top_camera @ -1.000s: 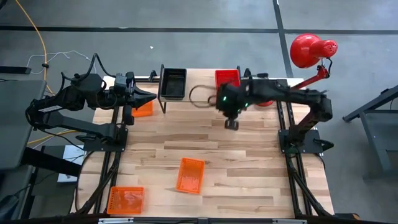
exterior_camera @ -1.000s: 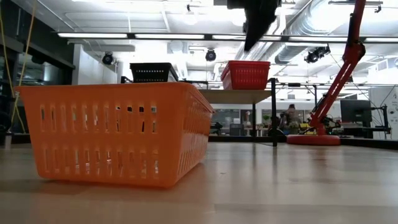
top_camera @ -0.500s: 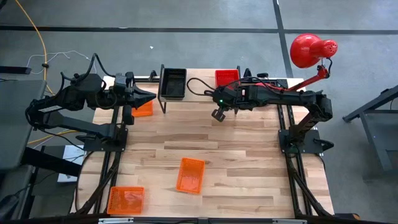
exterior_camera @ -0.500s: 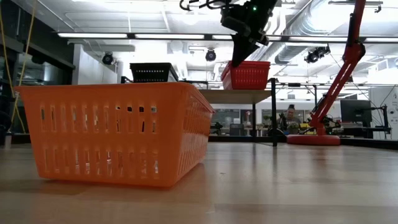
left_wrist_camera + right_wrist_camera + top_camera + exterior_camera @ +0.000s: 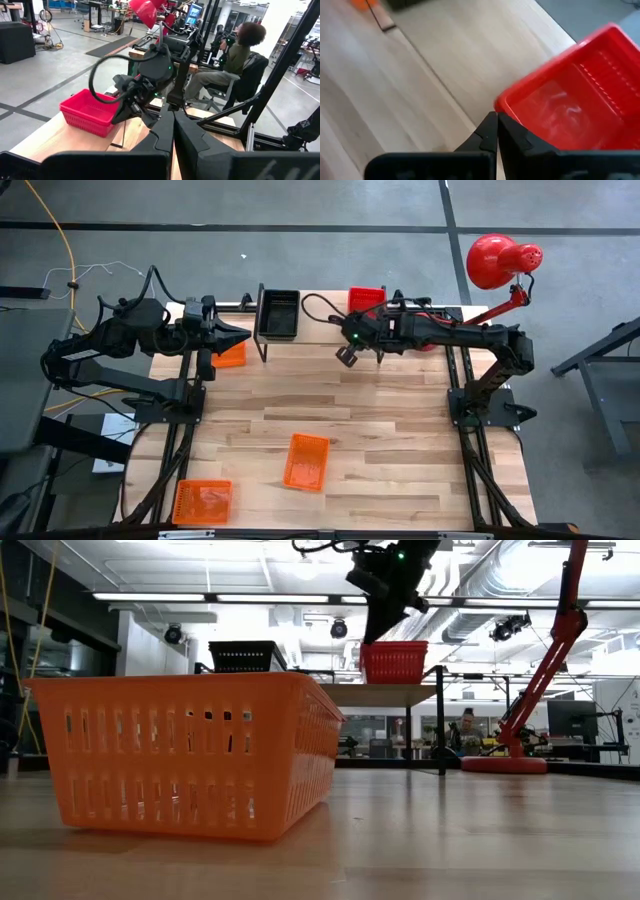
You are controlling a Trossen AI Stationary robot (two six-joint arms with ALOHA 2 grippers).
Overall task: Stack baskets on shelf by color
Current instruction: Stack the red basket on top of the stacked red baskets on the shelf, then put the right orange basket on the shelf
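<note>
A red basket point(image 5: 366, 301) and a black basket point(image 5: 277, 314) stand on the light-wood shelf point(image 5: 322, 326) at the table's far edge. Three orange baskets rest on the table: one point(image 5: 231, 354) beside the shelf's left end, one point(image 5: 306, 461) mid-table, one point(image 5: 203, 502) at the near left corner. My right gripper point(image 5: 345, 358) is shut and sits at the red basket's near left corner point(image 5: 501, 104), at rim height point(image 5: 372, 632). My left gripper point(image 5: 243, 335) is shut and waits by the shelf's left end. My right gripper's shut fingertips point(image 5: 491, 121) stand against the near left corner of the red basket's rim point(image 5: 506, 100), coming from above and from the near side. Whether they touch it I cannot tell for sure. The basket stands flat on the shelf.
A red desk lamp point(image 5: 503, 260) stands at the far right corner, its arm slanting down to a base point(image 5: 503, 764). A black cable point(image 5: 318, 308) loops over the shelf between the baskets. A person point(image 5: 240, 55) sits beyond the table. Bare wood point(image 5: 400, 440) lies right of the middle orange basket.
My right gripper has moved toward the table's left and far edges and come level to the red basket's rim. The red basket has slid a little toward the far edge on the shelf.
</note>
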